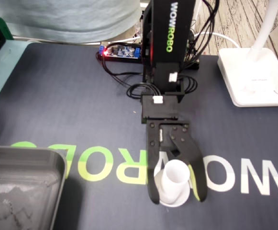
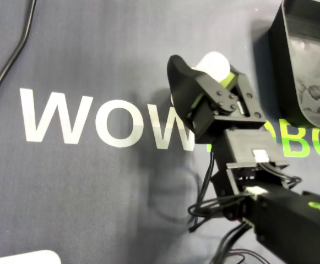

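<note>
The fingers (image 1: 177, 197) are spread wide and straddle the white object (image 1: 174, 178), a short cylinder on a wider base that stands upright on the table (image 1: 57, 96) between the two tips; whether they press on its base I cannot tell. In the fixed view a grey tray (image 1: 57, 160) lies well apart at the near left, and a white lamp base (image 1: 253, 76) sits far right. Bare mat lies open left, right and near of the object.
</note>
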`<act>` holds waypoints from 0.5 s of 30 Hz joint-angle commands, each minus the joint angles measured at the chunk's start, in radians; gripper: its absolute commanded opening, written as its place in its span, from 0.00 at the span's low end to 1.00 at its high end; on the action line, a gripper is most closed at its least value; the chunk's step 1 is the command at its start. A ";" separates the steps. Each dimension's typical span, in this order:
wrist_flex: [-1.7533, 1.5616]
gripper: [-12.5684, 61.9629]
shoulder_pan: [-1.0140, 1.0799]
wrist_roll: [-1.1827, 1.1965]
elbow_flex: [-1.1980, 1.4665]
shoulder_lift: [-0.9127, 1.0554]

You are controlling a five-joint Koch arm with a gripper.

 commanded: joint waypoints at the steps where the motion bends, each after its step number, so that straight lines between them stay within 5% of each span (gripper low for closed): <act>1: -0.086 0.57 -0.008 -0.002 -0.051 -0.002; 15: -0.087 0.52 -0.012 -0.003 -0.041 -0.017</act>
